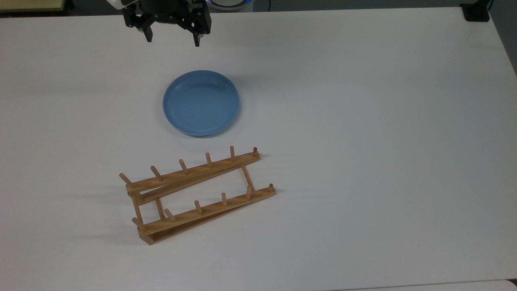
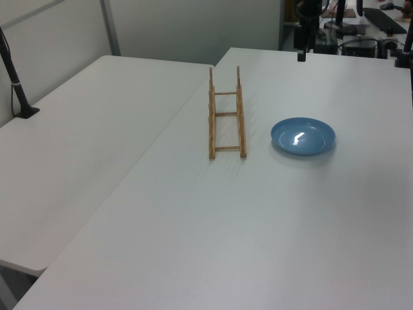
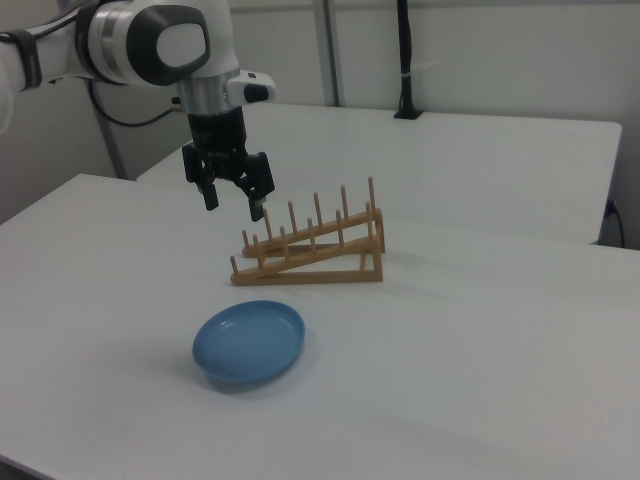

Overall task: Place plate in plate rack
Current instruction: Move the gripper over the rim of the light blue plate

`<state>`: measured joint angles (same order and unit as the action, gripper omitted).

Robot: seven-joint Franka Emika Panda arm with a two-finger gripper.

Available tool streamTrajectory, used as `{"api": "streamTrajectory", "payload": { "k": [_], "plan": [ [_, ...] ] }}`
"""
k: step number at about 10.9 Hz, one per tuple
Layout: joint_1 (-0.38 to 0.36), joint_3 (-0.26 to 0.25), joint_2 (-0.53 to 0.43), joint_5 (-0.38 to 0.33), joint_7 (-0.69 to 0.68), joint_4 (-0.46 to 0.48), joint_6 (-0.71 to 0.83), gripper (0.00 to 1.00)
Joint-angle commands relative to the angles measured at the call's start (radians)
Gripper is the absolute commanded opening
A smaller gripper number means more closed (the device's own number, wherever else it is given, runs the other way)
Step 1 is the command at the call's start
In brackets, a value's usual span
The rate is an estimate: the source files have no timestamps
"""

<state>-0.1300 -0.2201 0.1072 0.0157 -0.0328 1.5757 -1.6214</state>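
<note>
The light-blue plate [image 1: 201,102] lies flat on the white table, empty, also seen as plate [image 2: 302,136] and plate [image 3: 248,343]. The wooden plate rack [image 1: 198,195] stands just below it in the top view, with nothing between its pegs; it appears as rack [image 2: 226,117] and rack [image 3: 312,249]. My gripper [image 1: 173,40] hangs open above the table near the top view's upper edge, apart from the plate and holding nothing. In the right view the gripper [image 3: 234,208] hovers high above the plate's near side, in front of the rack's left end.
A black post base [image 1: 476,13] sits at the table's far right corner in the top view. A second white table [image 2: 84,142] adjoins on the left view's left, carrying a black stand [image 2: 18,90]. The robot arm [image 3: 150,45] reaches in from the right view's upper left.
</note>
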Motion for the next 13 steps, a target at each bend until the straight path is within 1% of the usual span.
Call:
{"api": "streamTrajectory", "payload": {
  "k": [1, 9, 12, 13],
  "plan": [
    [0.018, 0.013, -0.021, -0.014, 0.005, 0.014, 0.006, 1.0],
    [0.023, 0.013, -0.018, -0.016, 0.007, 0.012, -0.003, 1.0],
    [0.026, 0.013, 0.012, -0.029, -0.002, 0.01, -0.018, 1.0],
    [0.03, 0.012, 0.02, -0.033, -0.03, 0.01, -0.017, 1.0]
  ]
}}
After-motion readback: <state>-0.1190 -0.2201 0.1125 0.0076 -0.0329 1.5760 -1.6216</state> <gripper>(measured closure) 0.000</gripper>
